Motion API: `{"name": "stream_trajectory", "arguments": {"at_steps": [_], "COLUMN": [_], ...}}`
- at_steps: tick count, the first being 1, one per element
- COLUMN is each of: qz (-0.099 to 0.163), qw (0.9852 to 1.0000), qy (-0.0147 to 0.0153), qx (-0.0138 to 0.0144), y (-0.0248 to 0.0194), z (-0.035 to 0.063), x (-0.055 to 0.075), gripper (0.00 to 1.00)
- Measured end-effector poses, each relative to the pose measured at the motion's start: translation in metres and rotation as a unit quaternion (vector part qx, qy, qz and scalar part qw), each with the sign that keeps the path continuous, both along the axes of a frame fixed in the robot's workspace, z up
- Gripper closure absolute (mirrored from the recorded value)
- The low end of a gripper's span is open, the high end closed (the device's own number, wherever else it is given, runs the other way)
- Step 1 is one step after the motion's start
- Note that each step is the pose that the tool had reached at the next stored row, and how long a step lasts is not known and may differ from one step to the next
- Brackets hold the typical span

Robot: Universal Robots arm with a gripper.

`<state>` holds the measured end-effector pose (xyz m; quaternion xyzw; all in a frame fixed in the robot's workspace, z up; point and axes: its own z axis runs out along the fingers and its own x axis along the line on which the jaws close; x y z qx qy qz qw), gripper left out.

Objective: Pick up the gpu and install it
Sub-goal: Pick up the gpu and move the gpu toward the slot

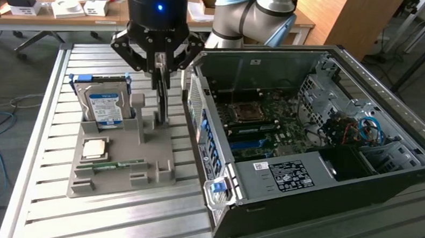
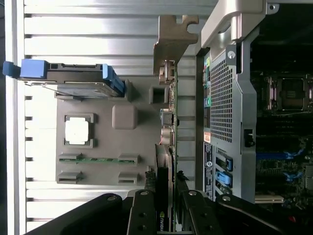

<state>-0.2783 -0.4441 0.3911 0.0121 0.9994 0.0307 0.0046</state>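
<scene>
Just to the exterior view's left of the gripper, a silver hard drive with a blue label and blue side rails (image 1: 104, 106) (image 2: 73, 81) is standing upright in the back of a grey moulded plastic parts holder (image 1: 129, 147) (image 2: 110, 144). In front of the drive, a small square pale processor chip (image 1: 94, 148) (image 2: 77, 131) is lying flat in its pocket. A narrow green memory stick (image 1: 110, 165) (image 2: 98, 159) is sitting on edge in a slot nearer the camera. The holder is resting on a ribbed aluminium table (image 1: 45, 160) (image 2: 98, 44).

The black two-fingered gripper (image 1: 161, 68) (image 2: 168, 215) is hanging straight down over the holder's right-hand edge. Its fingers are pressing against both faces of the gpu (image 1: 161, 103) (image 2: 172, 122), a thin green circuit card with a black fan and a silver end bracket. The opening is narrow, just the thickness of the card. The card is hanging edge-on directly beneath the gripper. Its lower edge is reaching down to the holder, though whether it is touching there cannot be told.

Just beside the gripper, on the exterior view's right, a grey metal computer case (image 1: 198, 105) (image 2: 220, 98) is lying open. Its green motherboard (image 1: 270, 121) is facing up. Behind the gripper, the grey and blue robot arm (image 1: 260, 13) is rising.
</scene>
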Motion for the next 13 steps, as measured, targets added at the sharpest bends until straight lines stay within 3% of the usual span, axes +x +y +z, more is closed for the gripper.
{"name": "stream_trajectory", "arguments": {"at_steps": [8, 13], "qz": [0.000, 0.000], "qw": [1.0000, 1.0000], "qy": [0.0000, 0.0000], "qx": [0.0000, 0.0000], "y": [0.0000, 0.0000], "z": [0.0225, 0.0303], "x": [0.000, 0.000], "gripper": [0.74, 0.74]}}
